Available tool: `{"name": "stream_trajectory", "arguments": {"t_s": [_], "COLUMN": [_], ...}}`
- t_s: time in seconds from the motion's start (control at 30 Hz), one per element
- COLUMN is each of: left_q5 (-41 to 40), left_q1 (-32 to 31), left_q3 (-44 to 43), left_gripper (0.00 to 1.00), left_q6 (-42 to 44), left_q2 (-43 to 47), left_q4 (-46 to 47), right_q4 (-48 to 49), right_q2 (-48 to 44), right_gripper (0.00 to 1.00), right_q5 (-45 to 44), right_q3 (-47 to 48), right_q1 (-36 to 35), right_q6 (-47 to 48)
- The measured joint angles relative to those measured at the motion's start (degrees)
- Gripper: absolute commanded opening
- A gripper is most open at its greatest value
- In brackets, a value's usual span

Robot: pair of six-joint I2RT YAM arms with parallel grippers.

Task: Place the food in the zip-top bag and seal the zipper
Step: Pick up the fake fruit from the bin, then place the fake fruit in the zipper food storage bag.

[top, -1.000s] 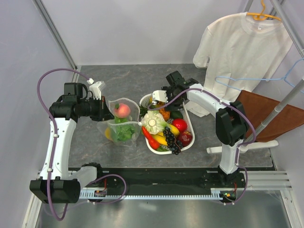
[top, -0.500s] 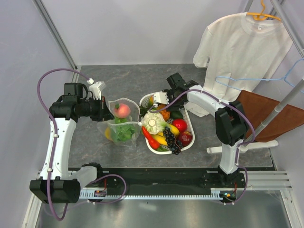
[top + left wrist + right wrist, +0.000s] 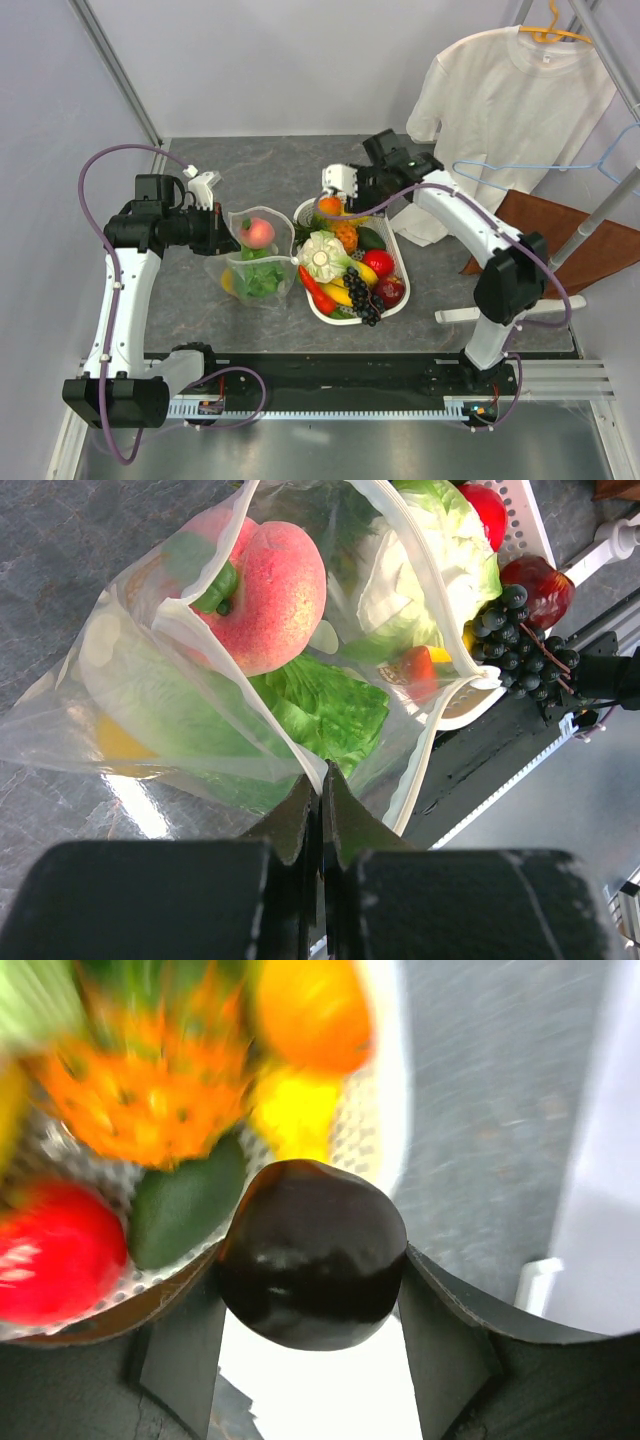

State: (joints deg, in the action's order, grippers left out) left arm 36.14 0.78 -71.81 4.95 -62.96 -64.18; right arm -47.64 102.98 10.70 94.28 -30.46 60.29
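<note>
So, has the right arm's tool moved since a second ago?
Yes. The right tool, gripping a dark fruit, has lifted almost straight up, still over the back of the white basket.

The zip-top bag (image 3: 60, 735) is clear with faint white dots; its zipper (image 3: 430, 745) is whitish. Bag contents: 1 pink-red peach (image 3: 265, 590) with a green leaf, green lettuce (image 3: 320, 705), 1 yellow fruit (image 3: 120, 742). The round fruit (image 3: 312, 1255) is glossy near-black. The basket (image 3: 522, 525) is white, the grapes (image 3: 525, 645) dark purple, the table (image 3: 260, 165) mottled grey.
</note>
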Motion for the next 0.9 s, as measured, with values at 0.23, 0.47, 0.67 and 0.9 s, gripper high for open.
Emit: {"name": "stream_trajectory", "arguments": {"t_s": [0.23,0.47,0.67,0.9], "left_q5": [0.37,1.22,1.64,1.95], "left_q1": [0.00,0.00,0.00,0.00], "left_q3": [0.02,0.63,1.07,1.46], "left_gripper": [0.02,0.02,0.02,0.02], "left_q6": [-0.04,-0.66,-0.70,-0.72], "left_q2": [0.00,0.00,0.37,0.79], "left_q4": [0.04,0.48,0.70,0.87], "right_q4": [-1.75,2.01,3.19,3.21], "right_q2": [-8.83,-9.01,-2.84,1.64], "right_gripper": [0.44,0.45,0.45,0.70], "right_q5": [11.89,18.10,17.79,16.31], "right_q3": [11.78,12.87,12.87,13.09], "right_q1": [-2.47,-17.18,-21.94,-22.69], "right_q6": [-17.09,-31.85,-35.87,-36.98]}}
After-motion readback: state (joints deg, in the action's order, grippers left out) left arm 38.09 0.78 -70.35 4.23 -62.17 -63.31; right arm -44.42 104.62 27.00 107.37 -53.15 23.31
